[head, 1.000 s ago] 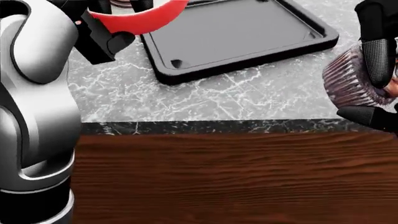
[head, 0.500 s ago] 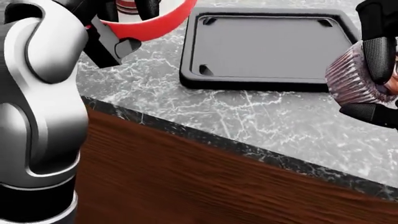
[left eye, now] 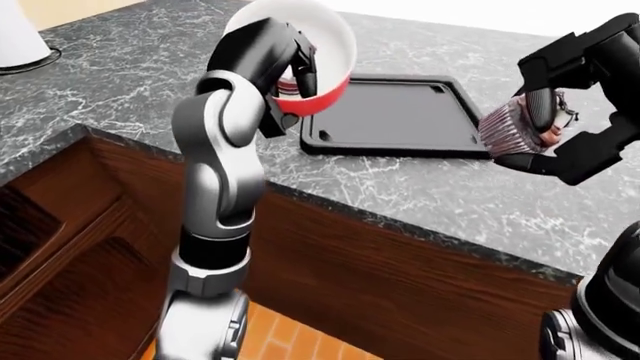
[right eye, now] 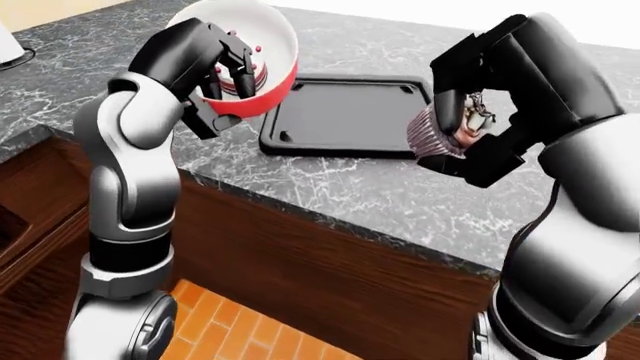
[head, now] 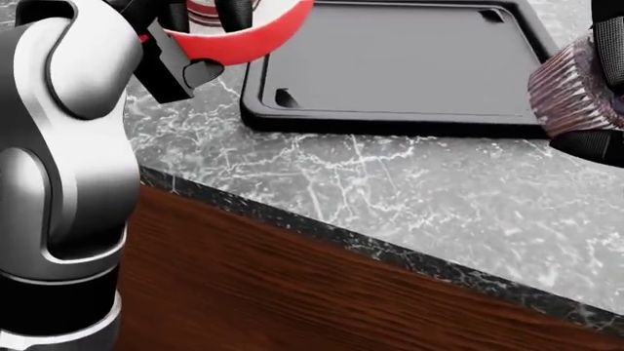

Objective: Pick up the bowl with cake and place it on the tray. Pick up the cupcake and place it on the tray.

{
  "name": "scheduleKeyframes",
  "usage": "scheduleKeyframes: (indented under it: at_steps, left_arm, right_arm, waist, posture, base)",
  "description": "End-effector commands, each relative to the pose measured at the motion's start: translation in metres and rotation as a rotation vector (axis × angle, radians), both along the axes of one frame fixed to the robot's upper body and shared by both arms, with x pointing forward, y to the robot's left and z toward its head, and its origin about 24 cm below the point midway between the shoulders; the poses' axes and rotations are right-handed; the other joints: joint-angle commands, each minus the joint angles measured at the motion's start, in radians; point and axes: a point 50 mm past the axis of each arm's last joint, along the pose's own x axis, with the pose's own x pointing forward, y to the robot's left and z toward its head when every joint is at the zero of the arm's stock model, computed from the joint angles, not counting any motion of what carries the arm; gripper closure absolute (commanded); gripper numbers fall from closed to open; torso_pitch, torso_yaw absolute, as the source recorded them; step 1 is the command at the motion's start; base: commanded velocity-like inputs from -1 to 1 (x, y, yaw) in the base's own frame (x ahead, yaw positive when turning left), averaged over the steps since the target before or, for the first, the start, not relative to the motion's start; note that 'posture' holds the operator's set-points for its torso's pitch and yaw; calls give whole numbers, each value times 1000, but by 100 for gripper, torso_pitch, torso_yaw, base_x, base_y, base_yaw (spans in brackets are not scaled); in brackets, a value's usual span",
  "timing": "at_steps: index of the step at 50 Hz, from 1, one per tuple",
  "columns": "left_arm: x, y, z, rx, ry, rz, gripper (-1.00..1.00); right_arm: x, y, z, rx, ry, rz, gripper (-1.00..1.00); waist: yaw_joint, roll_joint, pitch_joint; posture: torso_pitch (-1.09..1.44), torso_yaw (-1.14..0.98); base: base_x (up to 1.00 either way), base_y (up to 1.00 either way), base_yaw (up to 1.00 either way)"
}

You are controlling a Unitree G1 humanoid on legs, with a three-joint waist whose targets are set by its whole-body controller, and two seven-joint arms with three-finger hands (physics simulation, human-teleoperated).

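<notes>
My left hand (right eye: pixel 235 71) is shut on the rim of a red bowl (right eye: pixel 262 52) with a white inside and holds it tilted in the air above the counter, just left of the tray. A piece of cake (right eye: pixel 250 77) shows inside it behind the fingers. The black tray (left eye: pixel 400 112) lies bare on the grey marble counter (left eye: pixel 140 67). My right hand (right eye: pixel 470 124) is shut on a cupcake (right eye: pixel 432 136) in a pleated brown wrapper and holds it above the counter at the tray's right edge.
The counter's dark edge (head: pixel 390 256) runs slantwise across the head view, with a brown wooden cabinet face (left eye: pixel 400 277) below it. A white object (left eye: pixel 20 34) stands on the counter at the top left. Orange floor tiles (right eye: pixel 230 337) show at the bottom.
The whole head view has turned and shifted, so the camera has moved: the tray sits more to the left and larger. Both hands keep their hold on the bowl and the cupcake.
</notes>
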Motion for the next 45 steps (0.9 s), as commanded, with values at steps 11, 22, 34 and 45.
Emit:
scheduleKeyframes:
  at_steps: [11, 22, 34, 45]
  left_arm:
    - [-10, 1, 33, -21, -155, 8, 100]
    - [-11, 2, 30, -28, -155, 8, 100]
    - [-12, 1, 35, -22, -161, 5, 100]
    - [-14, 2, 39, -18, -170, 8, 100]
  right_arm:
    - [3, -2, 24, -10, -76, -51, 100]
    - [2, -3, 21, -7, -76, -50, 100]
    - [-2, -5, 21, -3, -79, -47, 100]
    - [-4, -7, 22, 21, -77, -49, 100]
  waist:
    - [5, -3, -32]
    - [17, -59, -20]
    - [-3, -3, -17]
    - [19, -90, -44]
  posture:
    - [0, 0]
    - [0, 0]
    - [0, 0]
    - [0, 0]
  base:
    - [6, 0, 0]
    - [42, 0, 0]
    - [2, 0, 0]
    - [0, -8, -72]
